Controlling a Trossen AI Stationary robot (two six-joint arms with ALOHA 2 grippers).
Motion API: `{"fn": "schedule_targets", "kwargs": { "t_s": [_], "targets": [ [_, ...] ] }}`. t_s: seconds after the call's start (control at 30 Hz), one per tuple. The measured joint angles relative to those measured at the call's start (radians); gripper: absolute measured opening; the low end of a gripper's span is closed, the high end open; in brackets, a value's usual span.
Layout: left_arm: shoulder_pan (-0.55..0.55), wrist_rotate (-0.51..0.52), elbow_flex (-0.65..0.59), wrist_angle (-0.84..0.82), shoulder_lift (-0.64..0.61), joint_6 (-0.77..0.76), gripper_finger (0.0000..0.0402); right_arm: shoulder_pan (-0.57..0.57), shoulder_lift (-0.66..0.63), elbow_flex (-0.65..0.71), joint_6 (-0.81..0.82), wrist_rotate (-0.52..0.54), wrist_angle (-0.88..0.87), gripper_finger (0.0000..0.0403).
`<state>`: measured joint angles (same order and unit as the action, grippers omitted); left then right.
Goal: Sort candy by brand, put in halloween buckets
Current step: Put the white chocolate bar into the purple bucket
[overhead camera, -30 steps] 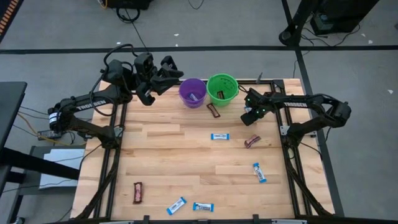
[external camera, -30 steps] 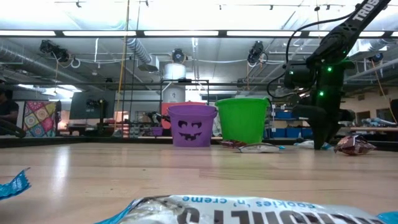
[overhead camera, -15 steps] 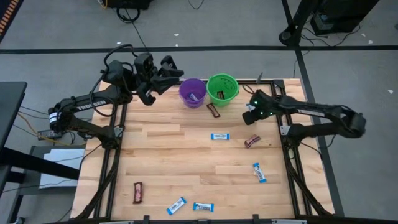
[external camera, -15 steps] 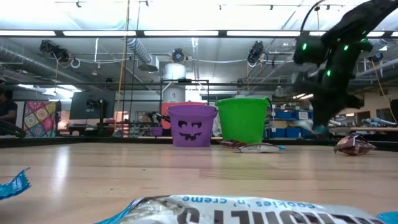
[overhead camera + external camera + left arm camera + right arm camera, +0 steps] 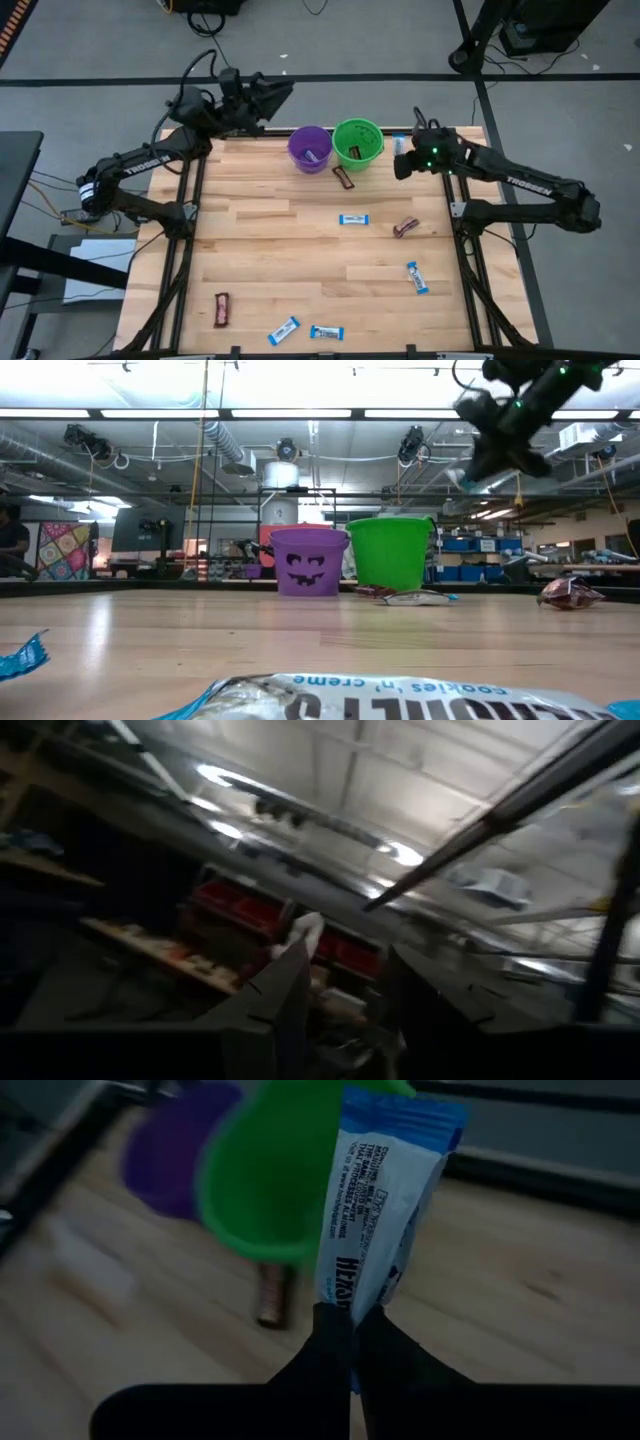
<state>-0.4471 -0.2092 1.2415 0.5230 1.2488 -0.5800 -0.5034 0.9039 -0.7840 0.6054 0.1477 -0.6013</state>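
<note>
Right gripper [image 5: 350,1342], raised above the table's far right part, its fingers pinched shut on the lower end of a blue-and-white candy bar [image 5: 385,1200], which stands up from the fingertips. Just past the held bar lies the green bucket [image 5: 357,141], with a dark brown bar [image 5: 344,178] on the wood beside its near side; the purple bucket [image 5: 309,148] touches the green one on the side away from this gripper. Nearer the table's front than the gripper lie a maroon bar [image 5: 405,227], a blue-and-white bar [image 5: 352,219] and another blue-and-white bar [image 5: 417,277]. Well apart, along the front edge, lie two further blue-and-white bars [image 5: 284,330] [image 5: 326,332] and a brown bar [image 5: 221,309]. Left gripper [image 5: 272,95], fingers parted and holding nothing, moves raised beyond the far left edge of the table [image 5: 260,250].
</note>
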Motion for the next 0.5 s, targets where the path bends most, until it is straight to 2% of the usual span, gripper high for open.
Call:
{"fn": "schedule_targets", "kwargs": {
  "t_s": [0.5],
  "targets": [
    [-0.201,-0.019,0.0,-0.035,0.0,-0.086,0.0142,-0.001,0.197,-0.415,-0.215,0.012,0.056,0.0007]
  ]
}}
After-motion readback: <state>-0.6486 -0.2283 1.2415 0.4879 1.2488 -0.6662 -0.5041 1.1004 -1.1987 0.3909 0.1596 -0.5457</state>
